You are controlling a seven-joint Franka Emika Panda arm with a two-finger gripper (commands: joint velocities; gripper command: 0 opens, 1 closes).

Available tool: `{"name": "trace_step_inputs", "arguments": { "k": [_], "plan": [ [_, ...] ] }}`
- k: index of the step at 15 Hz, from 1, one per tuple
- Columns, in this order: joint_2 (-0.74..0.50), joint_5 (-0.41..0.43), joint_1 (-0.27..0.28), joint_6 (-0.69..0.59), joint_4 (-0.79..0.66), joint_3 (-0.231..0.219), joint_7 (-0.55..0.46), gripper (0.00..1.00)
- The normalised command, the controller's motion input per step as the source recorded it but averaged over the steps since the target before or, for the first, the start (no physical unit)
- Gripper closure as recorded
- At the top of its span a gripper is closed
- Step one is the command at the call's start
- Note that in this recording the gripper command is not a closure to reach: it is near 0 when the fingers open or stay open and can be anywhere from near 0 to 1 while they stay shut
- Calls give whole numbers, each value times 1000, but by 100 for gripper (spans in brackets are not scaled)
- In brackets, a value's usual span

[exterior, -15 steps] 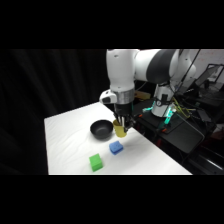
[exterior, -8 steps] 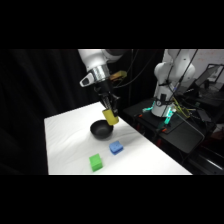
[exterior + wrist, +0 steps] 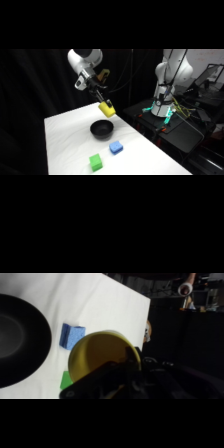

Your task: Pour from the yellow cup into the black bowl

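Yellow cup (image 3: pixel 106 108), pinched in the hand (image 3: pixel 103 103), has tipped further above the black bowl (image 3: pixel 101 129).

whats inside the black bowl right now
Nothing shows inside the black bowl: its visible inside is plain dark. The wrist view cuts off part of it. The tilted yellow cup is above its rim.
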Motion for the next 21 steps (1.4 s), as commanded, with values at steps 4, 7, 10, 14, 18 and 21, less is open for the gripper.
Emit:
{"name": "trace_step_inputs", "arguments": {
  "k": [4,7,10,14,18,21],
  "plan": [
    [460,291,-198,-676,542,56,-180,13],
    [357,187,-193,-522,463,28,-98,13],
    [237,132,-113,-360,363,26,-29,13],
    [-76,3,57,49,61,-29,114,13],
    [-607,-225,245,578,-418,-93,259,13],
    [-848,-307,324,699,-756,3,356,13]
  ]
}}
